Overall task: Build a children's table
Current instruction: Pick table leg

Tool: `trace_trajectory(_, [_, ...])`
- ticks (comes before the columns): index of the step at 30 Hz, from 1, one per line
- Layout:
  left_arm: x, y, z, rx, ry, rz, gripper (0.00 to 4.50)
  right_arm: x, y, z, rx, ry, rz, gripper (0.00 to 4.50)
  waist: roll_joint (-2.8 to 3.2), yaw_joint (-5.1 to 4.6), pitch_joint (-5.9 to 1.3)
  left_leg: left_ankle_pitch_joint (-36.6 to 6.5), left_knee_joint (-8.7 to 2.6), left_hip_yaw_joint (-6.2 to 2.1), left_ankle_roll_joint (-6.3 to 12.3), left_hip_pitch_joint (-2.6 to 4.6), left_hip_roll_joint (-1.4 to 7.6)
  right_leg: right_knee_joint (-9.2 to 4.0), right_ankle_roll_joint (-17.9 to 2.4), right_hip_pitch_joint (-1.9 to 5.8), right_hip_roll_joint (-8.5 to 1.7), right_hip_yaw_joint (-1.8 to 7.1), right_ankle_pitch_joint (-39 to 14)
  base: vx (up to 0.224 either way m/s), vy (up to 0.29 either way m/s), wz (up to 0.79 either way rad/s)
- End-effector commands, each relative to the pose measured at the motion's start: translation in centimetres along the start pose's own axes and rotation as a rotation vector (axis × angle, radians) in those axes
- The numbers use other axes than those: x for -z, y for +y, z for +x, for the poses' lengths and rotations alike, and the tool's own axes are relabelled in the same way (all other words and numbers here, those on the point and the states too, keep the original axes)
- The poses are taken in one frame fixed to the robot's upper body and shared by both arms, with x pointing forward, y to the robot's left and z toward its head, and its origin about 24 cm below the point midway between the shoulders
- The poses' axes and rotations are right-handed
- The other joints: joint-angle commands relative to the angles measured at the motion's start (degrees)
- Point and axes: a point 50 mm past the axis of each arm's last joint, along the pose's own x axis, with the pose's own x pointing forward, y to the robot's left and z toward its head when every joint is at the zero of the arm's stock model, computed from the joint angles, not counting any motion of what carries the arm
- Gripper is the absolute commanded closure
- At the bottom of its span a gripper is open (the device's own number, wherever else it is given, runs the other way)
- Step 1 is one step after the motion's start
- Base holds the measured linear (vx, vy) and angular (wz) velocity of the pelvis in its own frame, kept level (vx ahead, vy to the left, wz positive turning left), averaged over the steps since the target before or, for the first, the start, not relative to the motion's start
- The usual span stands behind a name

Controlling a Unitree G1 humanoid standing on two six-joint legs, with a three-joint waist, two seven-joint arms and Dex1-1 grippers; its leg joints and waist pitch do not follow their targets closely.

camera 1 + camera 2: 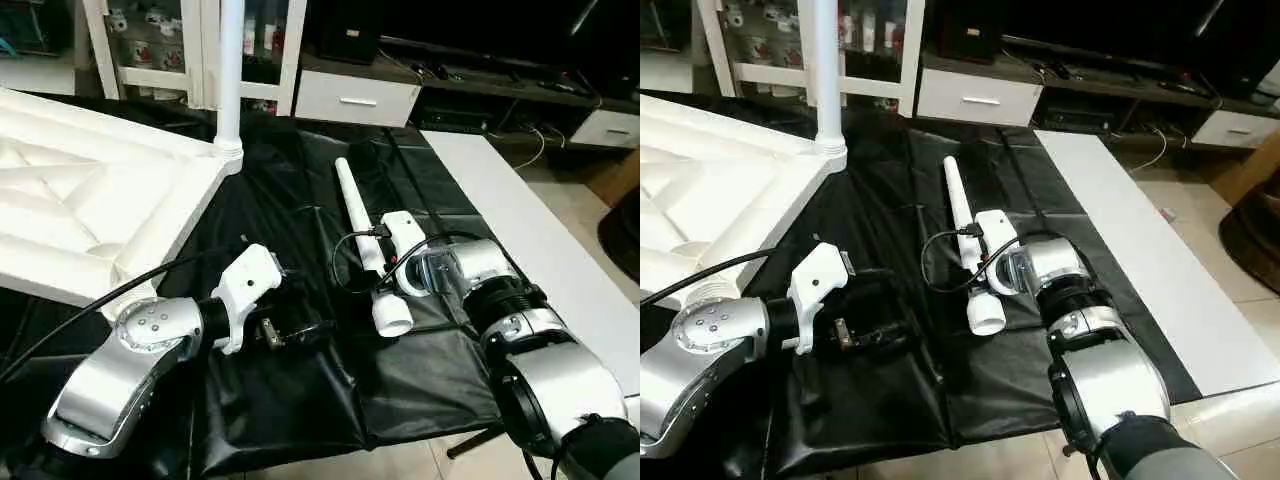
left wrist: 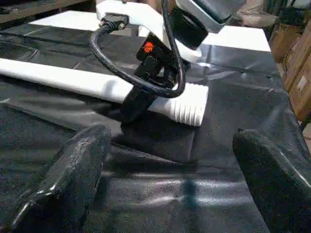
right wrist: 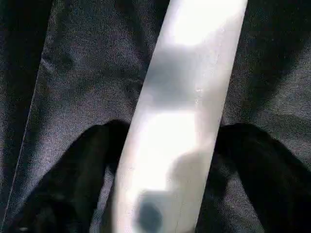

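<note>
The children's table top (image 1: 90, 200) lies upside down at the left, ribbed side up. One white leg (image 1: 231, 70) stands upright in its far corner socket. A second leg (image 1: 358, 215) lies loose on the black sheet (image 1: 300, 400), threaded end towards me. My right gripper (image 1: 383, 282) reaches in from the right near that thick end, and its black fingers (image 3: 73, 179) press on both sides of the leg (image 3: 180, 121), which rests on the sheet. My left gripper (image 1: 305, 312) hovers open just left of the leg, its fingers (image 2: 73, 170) wide apart with nothing between them.
A white cabinet with glass doors (image 1: 150, 50) stands behind the table top. A dark low unit with white drawers (image 1: 355, 98) runs along the back. A long white panel (image 1: 530, 230) lies along the sheet's right edge, with tiled floor beyond.
</note>
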Motion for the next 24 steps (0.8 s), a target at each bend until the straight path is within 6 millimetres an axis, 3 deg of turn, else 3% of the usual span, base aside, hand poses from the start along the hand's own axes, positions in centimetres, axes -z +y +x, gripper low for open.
trace_trajectory(1, [-0.2,-0.5,0.3,0.015,0.001,0.013,0.0,0.0,-0.4,-0.2,0.002,0.005,0.01,1.1,1.48,0.01,-3.18,-8.6,-4.24,-0.58,-5.86,1.16,2.58,-4.1,-6.9,1.77,-5.55,3.02,-7.7,0.0,0.0,0.0])
trace_trajectory(7, [-0.2,-0.6,0.4,0.007,0.003,0.021,0.0,0.2,-0.5,-0.1,-0.019,0.01,0.023,1.61,1.38,0.01,-3.39,-5.5,-4.06,-0.45,-5.34,1.09,2.51,-3.65,-7.6,2.02,-5.39,2.95,-2.6,0.0,0.0,0.0])
trace_trajectory(16, [-0.1,-0.5,0.4,-0.013,0.009,0.035,0.0,0.5,-0.7,0.0,-0.021,0.008,0.041,2.21,1.34,0.03,-3.3,-7.3,-4.13,-0.51,-5.63,1.18,2.62,-3.87,-7.7,1.95,-5.57,2.95,-4.9,0.0,0.0,0.0])
trace_trajectory(17, [-0.1,-0.4,0.4,-0.016,0.009,0.036,0.0,0.5,-0.9,-0.1,-0.018,-0.002,0.049,2.44,1.31,0.05,-3.34,-7.0,-4.1,-0.52,-5.56,1.14,2.57,-3.82,-7.8,2.02,-5.54,2.95,-4.6,0.0,0.0,0.0])
trace_trajectory(24, [-0.1,0.0,0.2,-0.061,0.007,0.055,0.0,-0.5,-1.7,-0.8,-0.015,-0.101,0.059,2.66,1.24,0.14,-3.39,-5.9,-4.02,-0.47,-5.17,1.14,2.58,-3.69,-7.8,2.09,-5.5,2.93,-3.2,0.0,0.0,0.0])
